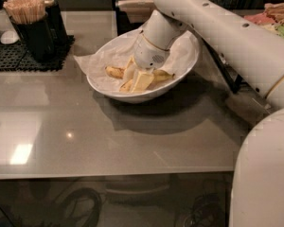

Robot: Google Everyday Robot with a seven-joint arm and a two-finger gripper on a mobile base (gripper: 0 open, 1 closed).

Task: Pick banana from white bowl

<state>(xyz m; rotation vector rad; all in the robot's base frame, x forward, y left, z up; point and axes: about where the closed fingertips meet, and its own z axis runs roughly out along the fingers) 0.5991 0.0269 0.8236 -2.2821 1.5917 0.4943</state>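
The white bowl stands on the grey table, lined with crumpled white paper. The banana lies across its bottom, yellow, with its left end and right end showing on either side of my gripper. My gripper reaches down into the bowl from the upper right. Its pale fingers sit on either side of the banana's middle and are closing on it. The banana still rests in the bowl. Its middle is hidden by the fingers and wrist.
A black holder of wooden sticks stands on a black mat at the back left. My white arm spans the right side. Packaged goods lie at the back right. The table's front edge runs below.
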